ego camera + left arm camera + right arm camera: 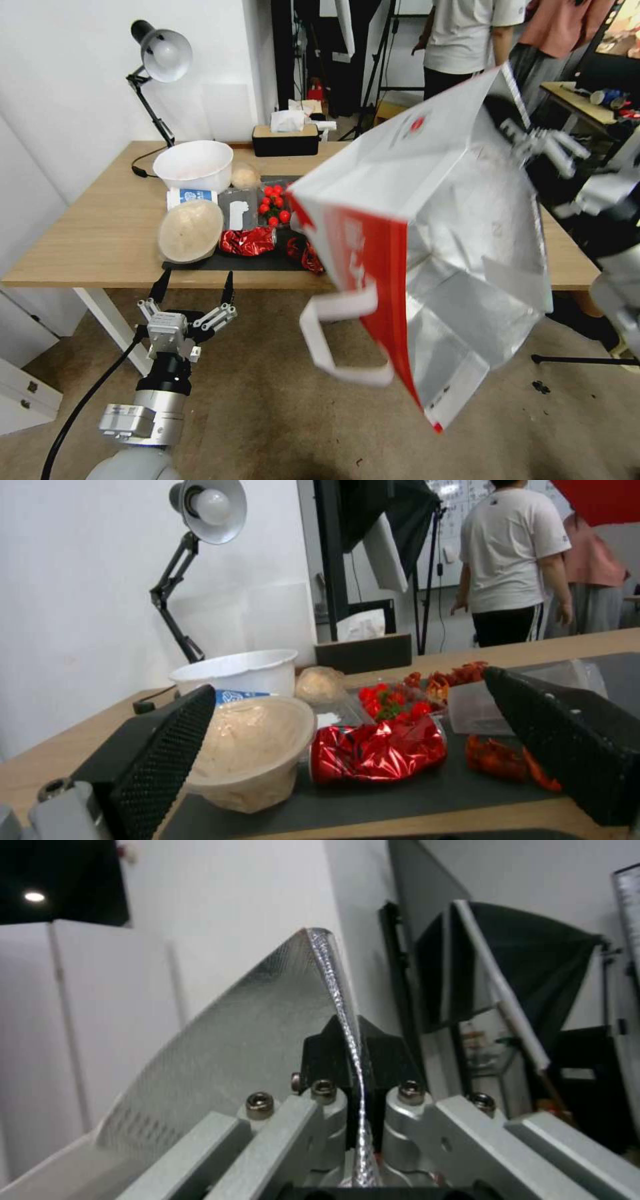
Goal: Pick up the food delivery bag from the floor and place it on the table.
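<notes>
Hanging tilted above the table (100, 233), food delivery bag (433, 240), rim clamped in right end effector (510, 130), left end effector (193, 288) spread apart

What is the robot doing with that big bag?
The robot's right gripper is pinching the foil-lined edge of the food delivery bag and holding it up in the air, tipped sideways, over the near edge of the table. The bag is off the floor but not set down on the table yet. The left gripper is open and empty, low in front of the table, pointing at the food on the dark mat.
</notes>
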### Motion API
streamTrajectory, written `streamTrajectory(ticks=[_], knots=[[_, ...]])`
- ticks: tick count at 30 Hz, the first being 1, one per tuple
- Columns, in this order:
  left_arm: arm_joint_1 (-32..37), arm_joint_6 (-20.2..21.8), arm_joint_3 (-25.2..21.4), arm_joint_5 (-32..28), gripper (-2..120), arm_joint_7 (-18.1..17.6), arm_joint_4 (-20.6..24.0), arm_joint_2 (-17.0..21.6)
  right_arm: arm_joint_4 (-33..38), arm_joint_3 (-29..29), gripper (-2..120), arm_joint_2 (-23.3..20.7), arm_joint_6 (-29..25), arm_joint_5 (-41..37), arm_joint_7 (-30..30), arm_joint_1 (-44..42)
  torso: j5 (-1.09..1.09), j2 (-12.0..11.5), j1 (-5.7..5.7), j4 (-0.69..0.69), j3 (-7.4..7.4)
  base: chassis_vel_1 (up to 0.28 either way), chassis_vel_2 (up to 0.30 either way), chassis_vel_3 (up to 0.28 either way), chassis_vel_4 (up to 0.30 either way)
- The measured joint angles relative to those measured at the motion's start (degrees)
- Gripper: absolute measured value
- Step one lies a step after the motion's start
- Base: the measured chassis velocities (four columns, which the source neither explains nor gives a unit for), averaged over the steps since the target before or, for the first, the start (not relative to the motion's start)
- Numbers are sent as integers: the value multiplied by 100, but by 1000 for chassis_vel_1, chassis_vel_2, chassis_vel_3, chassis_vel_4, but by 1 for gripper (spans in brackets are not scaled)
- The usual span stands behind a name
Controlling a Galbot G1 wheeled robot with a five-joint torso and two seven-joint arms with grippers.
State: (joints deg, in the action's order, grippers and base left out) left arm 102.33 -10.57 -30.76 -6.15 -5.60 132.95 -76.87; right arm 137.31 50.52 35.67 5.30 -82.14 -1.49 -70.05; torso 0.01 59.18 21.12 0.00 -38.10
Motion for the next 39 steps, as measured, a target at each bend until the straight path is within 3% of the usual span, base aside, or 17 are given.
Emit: streamTrajectory(ticks=[5, 10, 15, 21, 28, 39], knots=[[21, -5, 43, 71, 100, -1, 1, -35, -104, -113, 0, -103, 111, -63, -567, 409, 0, -2, -1, 0, 2, 0, 0, 0, 0], [53, -24, 84, 146, 100, 2, 15, -66, -339, -269, 0, -115, 173, -127, -778, 744, 0, -4, -1, 0, 2, 0, 0, 0, 0], [97, -31, 115, 230, 100, 4, 40, -96, -819, -778, 0, -25, 206, -186, -892, 1252, -1, -6, -2, 0, 3, 0, 0, 0, 0], [139, -48, 118, 287, 100, 3, 52, -133, -1283, -1372, 0, 235, 169, -53, -1005, 1706, 0, -7, -3, -2, 4, 0, 0, 0, 0], [161, -48, 128, 358, 100, 5, 44, -203, -1892, -2195, 0, 861, 2, -12, -1548, 2691, -1, -8, -4, 2, 5, 0, 0, 0, 0], [159, -48, 115, 364, 100, 18, -31, -203, -2502, -2397, 0, 1146, 41, 384, -1446, 2780, -1, -9, -5, 0, 6, 0, 0, 0, 0]])
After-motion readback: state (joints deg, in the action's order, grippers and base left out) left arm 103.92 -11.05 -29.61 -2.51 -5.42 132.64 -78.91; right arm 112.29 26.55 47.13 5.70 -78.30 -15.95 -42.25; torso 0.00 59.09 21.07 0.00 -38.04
